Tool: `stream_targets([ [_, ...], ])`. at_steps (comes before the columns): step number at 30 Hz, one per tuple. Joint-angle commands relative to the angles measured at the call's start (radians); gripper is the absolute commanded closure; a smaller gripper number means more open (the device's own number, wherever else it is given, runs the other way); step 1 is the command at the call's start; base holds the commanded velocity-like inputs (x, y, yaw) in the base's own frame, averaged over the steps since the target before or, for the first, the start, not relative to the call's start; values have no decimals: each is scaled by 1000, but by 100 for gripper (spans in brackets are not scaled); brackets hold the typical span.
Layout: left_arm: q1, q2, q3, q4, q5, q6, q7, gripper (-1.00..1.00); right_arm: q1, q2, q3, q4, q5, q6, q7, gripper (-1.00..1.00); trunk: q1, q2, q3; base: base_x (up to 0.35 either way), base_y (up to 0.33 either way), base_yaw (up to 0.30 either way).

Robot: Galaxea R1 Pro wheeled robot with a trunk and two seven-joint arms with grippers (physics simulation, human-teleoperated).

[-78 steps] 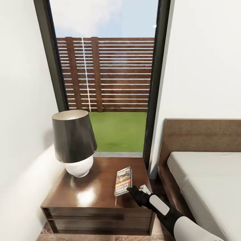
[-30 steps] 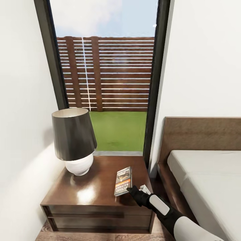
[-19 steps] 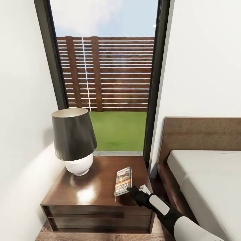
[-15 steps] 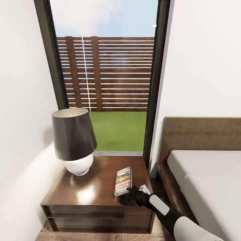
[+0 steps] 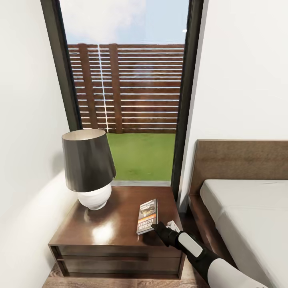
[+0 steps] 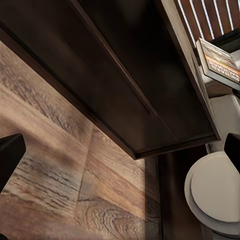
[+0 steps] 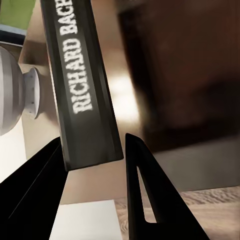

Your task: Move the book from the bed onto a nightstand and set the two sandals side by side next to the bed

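The book (image 5: 147,216) is held just above the right half of the nightstand (image 5: 108,234), its dark cover with white and orange lettering facing up. My right gripper (image 5: 154,226) is at the book's near end, low over the nightstand's front right corner. In the right wrist view its black fingers (image 7: 134,165) press both sides of the book's spine (image 7: 82,85), so it is shut on the book. My left gripper (image 6: 120,155) hangs open low beside the nightstand's drawer front (image 6: 125,75). The bed (image 5: 248,216) stands to the right. The sandals are out of view.
A black-shaded lamp (image 5: 88,170) with a round white base occupies the nightstand's left half. A tall black-framed window (image 5: 128,88) rises behind it, and a white wall is close on the left. Wood-plank floor (image 6: 60,190) lies below the drawer.
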Motion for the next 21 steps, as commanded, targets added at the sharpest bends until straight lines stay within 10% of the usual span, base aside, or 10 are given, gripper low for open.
stream_targets([
  [1, 1, 0, 5, -1, -4, -7, -1, -100, -2, 0, 5, 0, -4, 0, 2, 100, 0, 0, -1, 0, 0, 0],
  [21, 1, 0, 5, -1, -4, -7, -1, -100, -3, -1, 5, -12, -4, 3, -8, 100, 0, 0, -1, 0, 0, 0],
])
